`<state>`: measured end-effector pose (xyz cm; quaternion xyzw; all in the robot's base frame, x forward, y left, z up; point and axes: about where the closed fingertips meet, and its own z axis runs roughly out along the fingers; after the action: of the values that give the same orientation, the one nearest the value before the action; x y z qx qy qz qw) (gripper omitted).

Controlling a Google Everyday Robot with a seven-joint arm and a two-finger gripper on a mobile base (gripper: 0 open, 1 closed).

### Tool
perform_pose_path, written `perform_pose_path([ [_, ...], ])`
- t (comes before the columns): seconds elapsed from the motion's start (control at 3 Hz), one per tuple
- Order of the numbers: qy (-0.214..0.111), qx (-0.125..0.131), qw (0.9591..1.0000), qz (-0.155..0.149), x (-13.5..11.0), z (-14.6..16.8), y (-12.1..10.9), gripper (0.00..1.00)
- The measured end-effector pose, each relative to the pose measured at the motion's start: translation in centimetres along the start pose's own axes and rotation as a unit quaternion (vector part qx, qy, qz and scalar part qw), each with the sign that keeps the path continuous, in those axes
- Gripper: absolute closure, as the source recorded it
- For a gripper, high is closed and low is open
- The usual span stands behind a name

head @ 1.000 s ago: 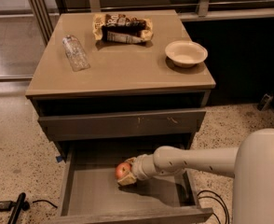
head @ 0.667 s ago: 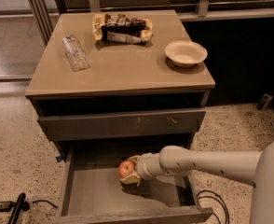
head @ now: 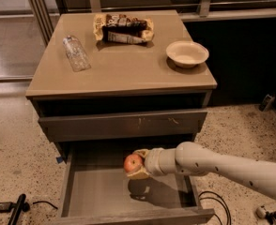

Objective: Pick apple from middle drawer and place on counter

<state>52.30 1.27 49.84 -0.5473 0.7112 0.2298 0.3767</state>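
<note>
The small red apple (head: 133,162) with a yellowish patch is held in my gripper (head: 137,164), which is shut on it. The gripper holds the apple above the floor of the open middle drawer (head: 100,191), near the drawer's back, and casts a shadow on the floor below. My pale arm reaches in from the lower right. The tan counter (head: 124,64) is the cabinet top above, well above the gripper.
On the counter lie a clear plastic bottle (head: 75,53) at left, a snack bag (head: 124,28) at the back and a white bowl (head: 187,53) at right. A closed grey drawer front (head: 124,123) sits above the open drawer. Cables lie on the speckled floor.
The gripper has lifted the apple up off the drawer floor and drawn it slightly toward the right.
</note>
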Motion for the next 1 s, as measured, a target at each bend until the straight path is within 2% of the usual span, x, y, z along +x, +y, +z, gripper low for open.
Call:
perform_pose_path([
  [0.33, 0.021, 0.012, 0.9989, -0.041, -4.3, -4.8, -0.2, 1.00],
  [1.0, 0.061, 0.056, 0.9919, -0.097, -11.7, -13.8, -2.1, 1.00],
])
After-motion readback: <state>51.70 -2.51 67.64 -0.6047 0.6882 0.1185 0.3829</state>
